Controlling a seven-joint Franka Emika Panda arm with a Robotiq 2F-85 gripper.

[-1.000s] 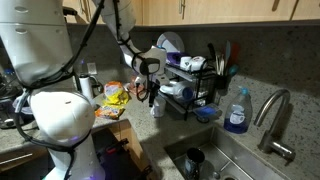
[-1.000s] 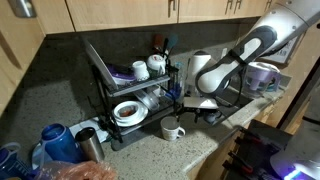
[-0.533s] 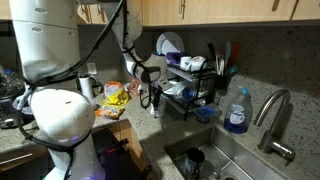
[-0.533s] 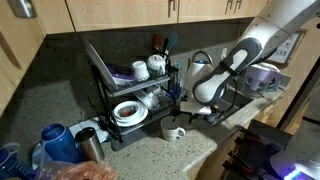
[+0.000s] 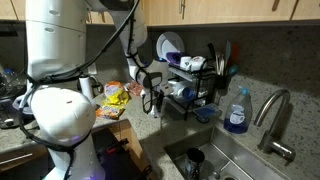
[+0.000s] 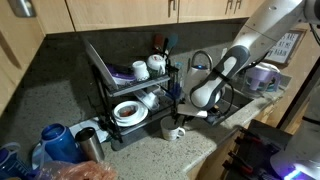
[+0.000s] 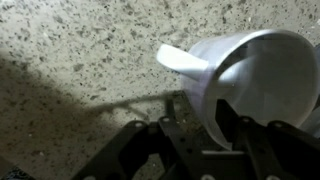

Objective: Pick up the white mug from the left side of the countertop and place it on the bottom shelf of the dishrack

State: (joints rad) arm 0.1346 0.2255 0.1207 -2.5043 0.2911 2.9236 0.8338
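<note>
White mug (image 6: 174,131) | upright on countertop (image 6: 150,153), just in front of dishrack (image 6: 110,82) | gripper (image 6: 181,120) down over mug rim, jaws straddling the wall beside handle (image 7: 183,59) | clamped or loose: cannot tell

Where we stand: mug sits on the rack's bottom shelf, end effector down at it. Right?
No: the mug sits on the countertop in front of the rack, as an exterior view shows. The end effector is down at it.
</note>
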